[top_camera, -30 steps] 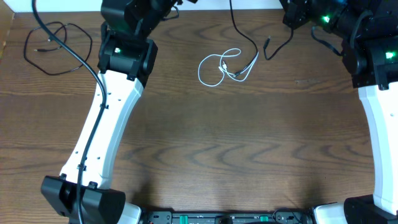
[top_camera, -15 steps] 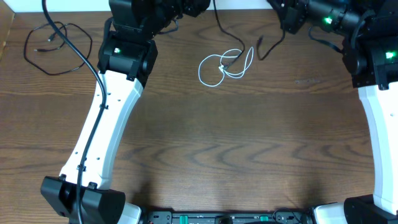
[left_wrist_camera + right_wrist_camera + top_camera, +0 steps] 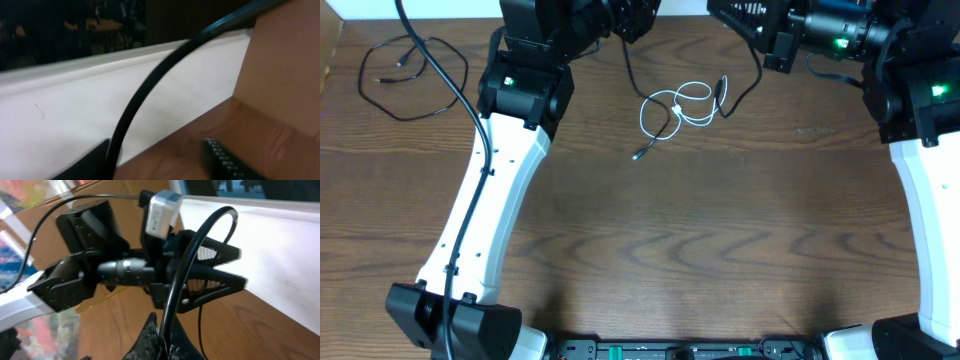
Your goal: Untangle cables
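White thin cord loop (image 3: 642,112) on brown wood table (image 3: 720,240). We note right gripper (image 3: 161,337) clenched on thin black cord (image 3: 176,277); left gripper (image 3: 155,152) jaws apart.

1. Your left gripper (image 3: 632,15) now sits lower at the far edge of the table (image 3: 720,250) than it did a second ago.
2. Your right gripper (image 3: 732,15) has swung left towards it, so the two are now near each other rather than well apart.
3. The black cable (image 3: 626,62) now hangs from your right gripper, left of its earlier line.
4. A plug end (image 3: 638,155) now hangs over bare wood below and left of the white cable (image 3: 680,100), where none hung before.
5. The white cable's loops still lie on the table.
6. The upright black plug (image 3: 722,88) has moved left and is now just beside the white loops.
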Robot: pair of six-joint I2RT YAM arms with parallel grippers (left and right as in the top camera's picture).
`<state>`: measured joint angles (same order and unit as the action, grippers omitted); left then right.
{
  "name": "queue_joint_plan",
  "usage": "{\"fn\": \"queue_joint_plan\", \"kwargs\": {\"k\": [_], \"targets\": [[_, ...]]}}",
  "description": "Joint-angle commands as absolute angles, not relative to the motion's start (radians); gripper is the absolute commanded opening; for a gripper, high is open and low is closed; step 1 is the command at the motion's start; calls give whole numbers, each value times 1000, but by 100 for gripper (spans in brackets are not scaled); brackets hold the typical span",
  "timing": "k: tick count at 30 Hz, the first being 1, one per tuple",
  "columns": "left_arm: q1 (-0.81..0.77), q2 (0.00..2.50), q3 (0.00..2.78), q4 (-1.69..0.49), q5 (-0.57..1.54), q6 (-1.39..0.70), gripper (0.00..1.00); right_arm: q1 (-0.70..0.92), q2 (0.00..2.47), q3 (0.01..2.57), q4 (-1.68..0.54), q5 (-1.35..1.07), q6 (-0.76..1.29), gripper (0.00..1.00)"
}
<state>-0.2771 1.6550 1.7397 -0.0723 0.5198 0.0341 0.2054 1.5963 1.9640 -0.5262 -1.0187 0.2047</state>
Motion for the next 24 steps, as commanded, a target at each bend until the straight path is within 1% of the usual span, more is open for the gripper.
{"fn": "queue_joint_plan", "kwargs": {"k": [1, 3, 6, 11, 12, 13, 15, 21, 24], "targets": [[-279, 1646, 1745, -71, 535, 64, 38, 211, 1588, 1975, -524, -1050, 217, 1], [-279, 1646, 1745, -70, 535, 64, 29, 211, 1588, 1975, -524, -1050, 217, 1], [-279, 1646, 1745, -70, 535, 64, 23, 211, 1588, 1975, -524, -1050, 217, 1], [-279, 1646, 1745, -70, 535, 64, 23, 211, 1588, 1975, -528, -1050, 217, 1], [-279, 1646, 1745, -70, 535, 64, 21, 211, 1588, 1975, -528, -1050, 216, 1], [-279, 1646, 1745, -70, 535, 64, 13, 211, 1588, 1975, -528, -1050, 217, 1], [-279, 1646, 1745, -66, 535, 64, 8, 211, 1588, 1975, -528, -1050, 216, 1], [-278, 1646, 1745, -39, 535, 62, 8, 210, 1588, 1975, -528, -1044, 212, 1], [-273, 1645, 1745, -6, 535, 28, 7, 209, 1588, 1975, -556, -980, 208, 1]]}}
